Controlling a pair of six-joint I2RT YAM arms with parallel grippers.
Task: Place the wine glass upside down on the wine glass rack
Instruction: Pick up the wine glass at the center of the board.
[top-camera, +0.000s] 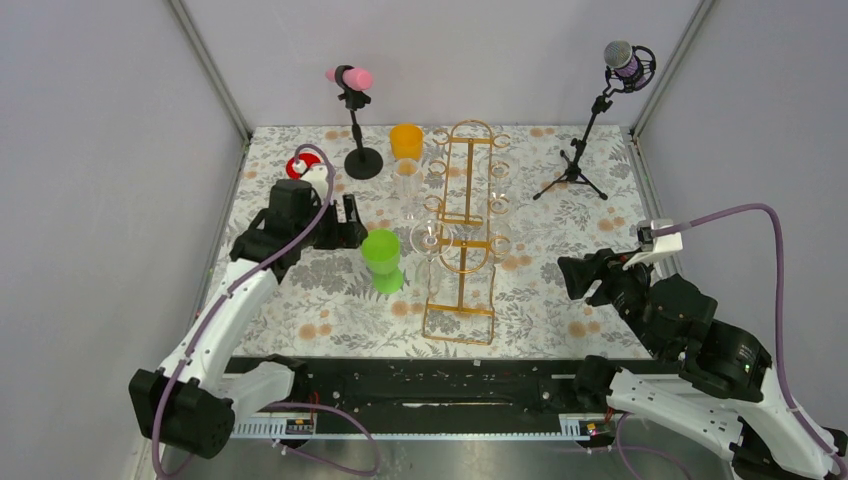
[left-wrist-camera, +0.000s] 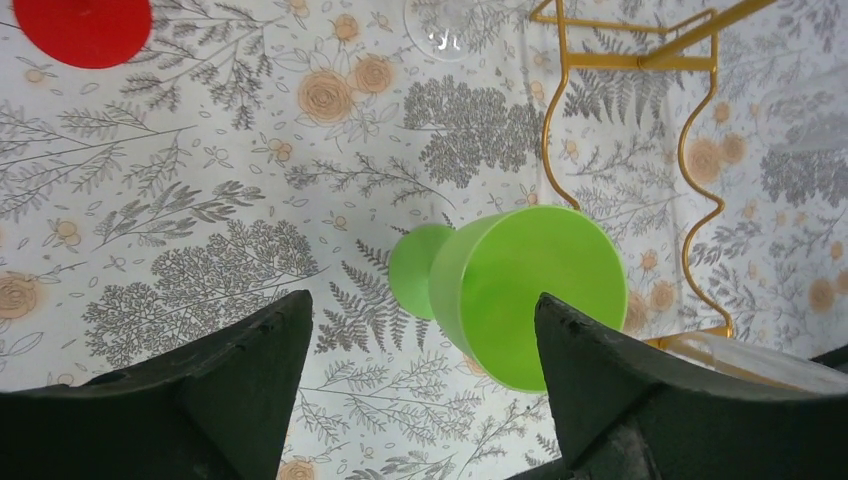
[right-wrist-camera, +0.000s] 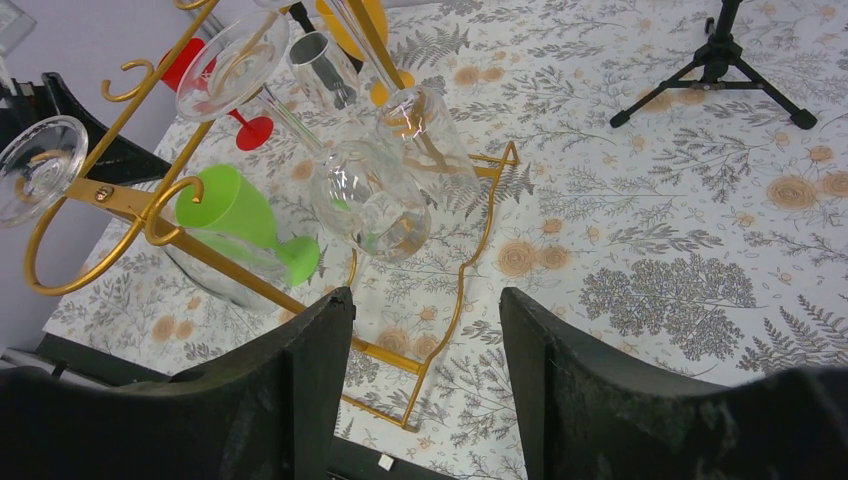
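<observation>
1. The rack (right-wrist-camera: 120, 202), gold wire with curled hooks, stands on the flowered table (top-camera: 560, 300), toward its front middle.
2. Clear glasses (right-wrist-camera: 370, 200) hang bowl-down from the rack's hooks.
3. The green wine glass (top-camera: 381, 258) stands upright on its own foot on the table, just left of the rack. It is not hung on it.
4. The left gripper (top-camera: 350, 225) sits left of the rack, just beyond the green wine glass. Its jaws are spread wide with nothing clamped between them. In the left wrist view the green bowl lies ahead of the fingers (left-wrist-camera: 620, 400), close against the right-hand one; whether it touches cannot be told.
5. The right gripper (top-camera: 575, 278) is well to the right of the rack and points toward it. Its jaws stand apart and empty.
6. Behind the rack and slightly left is an orange cup (top-camera: 406, 140). Farther left and behind are a red glass (left-wrist-camera: 80, 30) and a pink microphone (top-camera: 350, 77) on a round-based stand.
7. Behind the rack to the right, a grey microphone (top-camera: 625, 60) stands on a tripod.
</observation>
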